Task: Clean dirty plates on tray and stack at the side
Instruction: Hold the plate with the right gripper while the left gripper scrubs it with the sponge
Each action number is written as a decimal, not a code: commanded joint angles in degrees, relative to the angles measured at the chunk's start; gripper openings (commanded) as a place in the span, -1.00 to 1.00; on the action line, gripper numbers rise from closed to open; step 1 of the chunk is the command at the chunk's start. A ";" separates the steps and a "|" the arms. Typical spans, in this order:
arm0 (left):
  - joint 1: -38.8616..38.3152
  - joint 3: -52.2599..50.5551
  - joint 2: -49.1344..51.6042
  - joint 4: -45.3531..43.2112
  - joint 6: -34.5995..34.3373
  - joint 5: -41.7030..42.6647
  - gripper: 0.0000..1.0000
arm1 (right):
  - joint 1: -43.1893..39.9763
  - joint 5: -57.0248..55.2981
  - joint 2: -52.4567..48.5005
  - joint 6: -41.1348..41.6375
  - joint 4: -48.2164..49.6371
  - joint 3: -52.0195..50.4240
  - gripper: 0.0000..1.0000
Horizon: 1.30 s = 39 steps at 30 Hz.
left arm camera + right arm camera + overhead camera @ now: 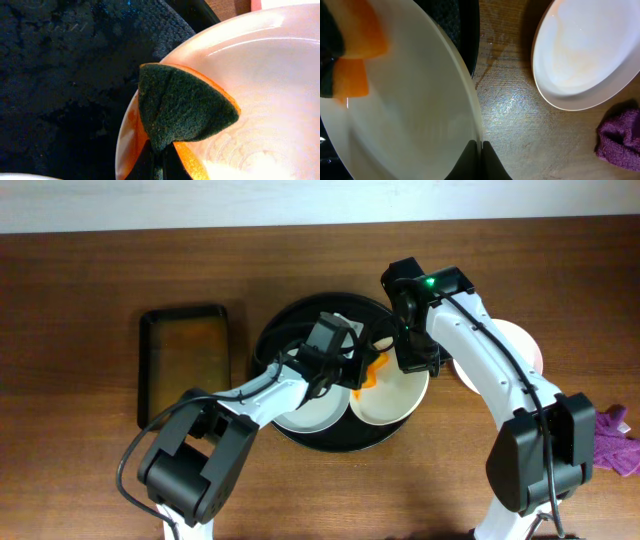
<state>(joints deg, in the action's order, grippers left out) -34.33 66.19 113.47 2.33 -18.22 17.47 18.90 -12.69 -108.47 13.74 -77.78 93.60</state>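
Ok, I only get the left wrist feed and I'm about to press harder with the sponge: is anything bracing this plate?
Observer: Yes. The right gripper is pinching the plate by its rim.
Operator: Good. Is any plate set aside yet?
Observer: A second plate lies on the wooden table, to the right of the black tray, with a purple cloth near it.

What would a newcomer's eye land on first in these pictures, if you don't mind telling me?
The orange-and-green sponge, pinched in the left tool, rests on a white plate on the round black tray at the table's centre. The right tool grips that plate's rim. Off to the right lie a second plate and a purple cloth.
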 commanded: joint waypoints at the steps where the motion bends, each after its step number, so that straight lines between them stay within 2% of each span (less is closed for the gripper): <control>1: 1.62 0.31 -0.09 -1.84 -0.57 -2.21 -0.99 | 0.26 0.50 1.33 0.04 -0.28 0.81 -0.92; 9: 2.54 0.31 -7.02 -4.85 -0.55 -2.32 -0.99 | 0.20 0.46 1.33 0.04 -0.52 0.81 -0.92; 14: 5.46 0.31 -11.30 1.73 -0.52 -8.11 -1.00 | 0.20 0.42 1.33 0.07 -0.70 0.81 -0.92; 19: 7.48 0.31 -15.80 4.15 -0.57 -6.16 -0.99 | 0.20 0.44 1.33 0.07 -0.92 0.81 -0.92; 21: 5.60 0.28 -15.32 4.94 -0.57 -1.55 -0.99 | 0.20 0.44 1.33 0.07 -0.90 0.81 -0.92; 27: -0.35 0.28 -7.28 3.19 -0.83 -0.50 -0.99 | 0.22 0.48 1.33 0.07 -1.84 0.81 -0.92; 34: -0.81 0.28 -0.33 -5.55 -3.65 0.37 -1.00 | 0.22 1.60 1.33 0.07 -3.74 0.81 -0.92; 39: -1.62 0.28 1.20 -3.17 -4.72 0.35 -0.99 | 0.22 1.77 1.33 0.07 -3.87 0.81 -0.92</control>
<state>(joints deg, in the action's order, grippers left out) -35.62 66.17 113.67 -2.42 -21.06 17.26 18.87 -12.32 -108.47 13.96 -81.03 93.60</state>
